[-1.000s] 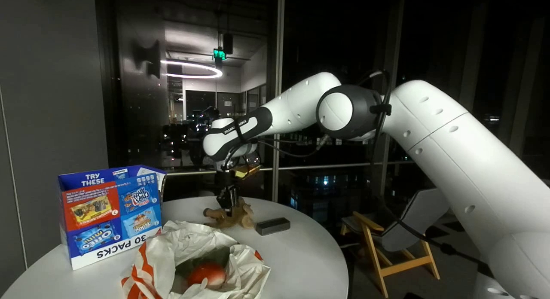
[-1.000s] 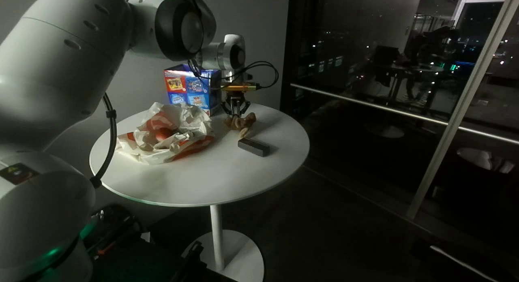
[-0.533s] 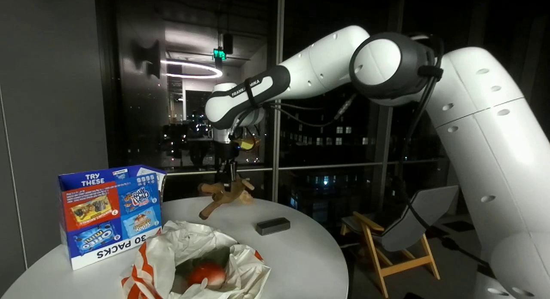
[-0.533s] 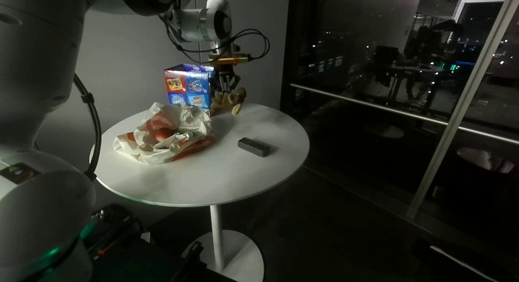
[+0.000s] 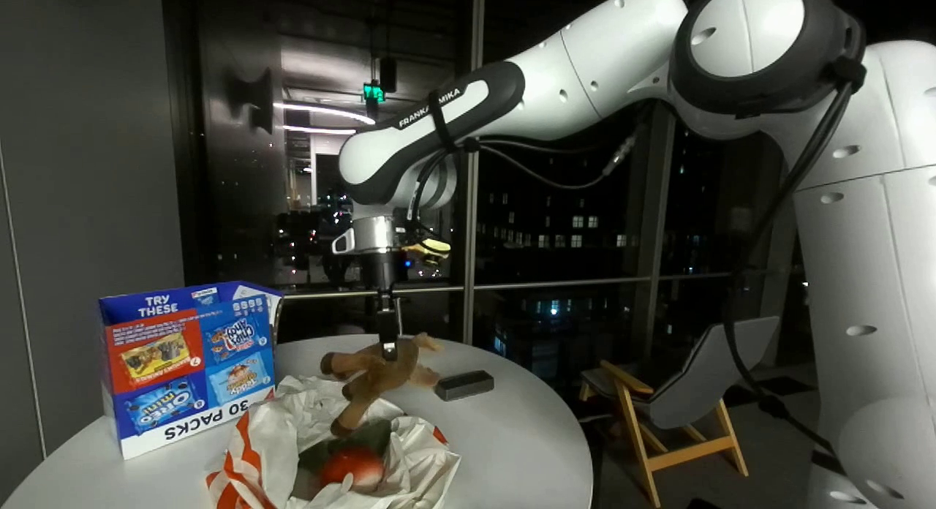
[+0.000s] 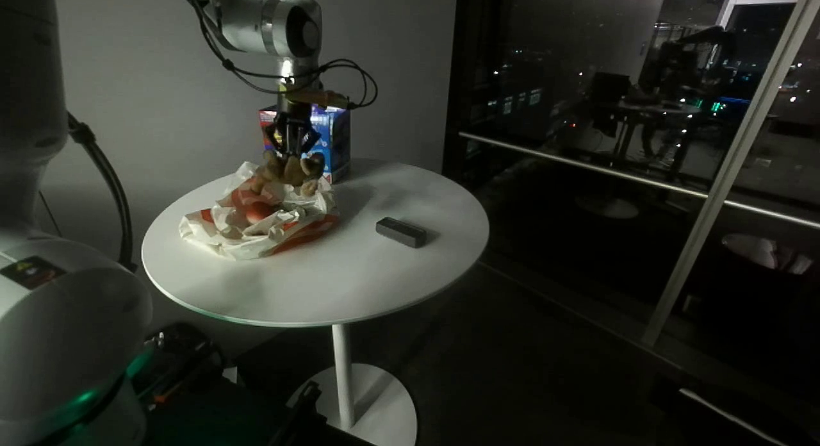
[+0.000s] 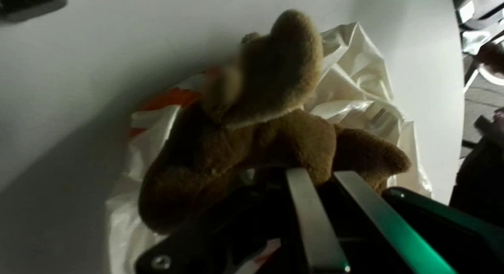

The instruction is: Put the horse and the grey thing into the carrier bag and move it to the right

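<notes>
The brown plush horse (image 5: 376, 381) hangs from my gripper (image 5: 389, 352), whose fingers are shut on its body. In an exterior view the horse (image 6: 291, 170) is just above the carrier bag (image 6: 221, 239), and the gripper (image 6: 293, 150) points down. The wrist view shows the horse (image 7: 291, 140) between the fingertips (image 7: 319, 173), with the bag (image 7: 362, 81) beneath. The bag (image 5: 252, 458) is white with red-orange stripes, crumpled, its mouth open upward. The grey block (image 5: 464, 385) lies on the table; it also shows in an exterior view (image 6: 401, 232).
A red round object (image 5: 352, 469) lies inside the bag. A blue and red snack box (image 5: 190, 370) stands beside the bag at the table's far side. The round white table (image 6: 320, 292) has an open edge all around. A chair (image 5: 680, 392) and windows stand beyond it.
The gripper has lifted the horse off the table and carried it sideways to above the bag. The grey block and the bag have not moved.
</notes>
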Robot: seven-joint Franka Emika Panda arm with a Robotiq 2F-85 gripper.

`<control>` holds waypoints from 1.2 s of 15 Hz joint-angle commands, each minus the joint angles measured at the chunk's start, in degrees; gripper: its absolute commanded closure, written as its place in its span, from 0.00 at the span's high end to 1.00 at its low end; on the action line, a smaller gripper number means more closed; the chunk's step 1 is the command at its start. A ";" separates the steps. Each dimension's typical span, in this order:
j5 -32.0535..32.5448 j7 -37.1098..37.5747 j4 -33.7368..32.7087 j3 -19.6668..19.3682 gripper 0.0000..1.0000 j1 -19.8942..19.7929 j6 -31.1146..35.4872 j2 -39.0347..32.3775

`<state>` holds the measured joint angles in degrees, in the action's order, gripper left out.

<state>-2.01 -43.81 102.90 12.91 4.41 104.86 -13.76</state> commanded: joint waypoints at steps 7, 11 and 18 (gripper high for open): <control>3.47 -10.26 12.33 2.20 0.10 4.50 14.55 -3.67; 2.74 -11.32 15.06 4.01 0.10 5.57 22.75 -1.94; 4.53 -7.58 14.94 3.77 0.58 6.55 25.12 0.75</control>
<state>1.28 -53.50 116.63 17.60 10.50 128.52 -15.39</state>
